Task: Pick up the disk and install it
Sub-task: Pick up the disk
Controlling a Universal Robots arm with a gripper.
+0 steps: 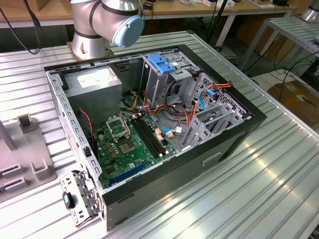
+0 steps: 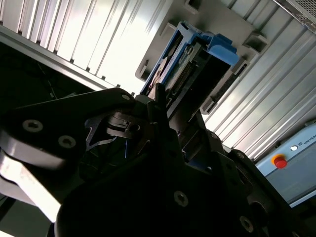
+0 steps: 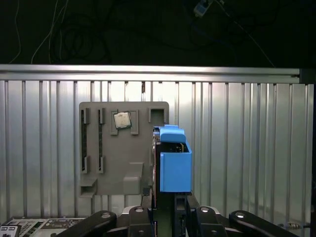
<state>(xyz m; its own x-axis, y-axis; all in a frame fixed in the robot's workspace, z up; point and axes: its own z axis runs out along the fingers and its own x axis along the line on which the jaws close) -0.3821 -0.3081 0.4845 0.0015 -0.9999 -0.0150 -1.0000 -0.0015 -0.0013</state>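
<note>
- As it is seen in the first wrist view, the disk (image 3: 174,168) is carried on edge between the two fingers of the tool (image 3: 170,200), which is clenched on the disk's near end.
- The drive is wrapped in its blue plastic rail frame, and a narrow strip of the darker body is shown along one side of the frame.
- Behind the disk, a grey fixture plate (image 3: 126,153) is seen lying flat on the ribbed metal surface (image 3: 247,148).
- One edge of the plate is overlapped by the disk; whether the two are touching cannot be told.
- A small square chip (image 3: 122,120) is seated in a recess of the plate, apart from the disk.
- In the second wrist view, the disk is shown at an angle, with the blue frame capping its far end and a dark finger (image 2: 160,101) laid against its flank.
- In the exterior view, an open computer case (image 1: 199,164) is seen lying on its side on the surface, with the green motherboard (image 1: 129,144) exposed.
- A grey power-supply box (image 1: 94,84) is set in the corner of the case nearest the arm's base.
- A blue bracket (image 1: 160,63) is mounted on top of the drive cage, just beside the power-supply box.
- The arm (image 1: 107,20) is planted on the surface behind the case, and the fixture plate is found at the exterior view's left of the case.
</note>
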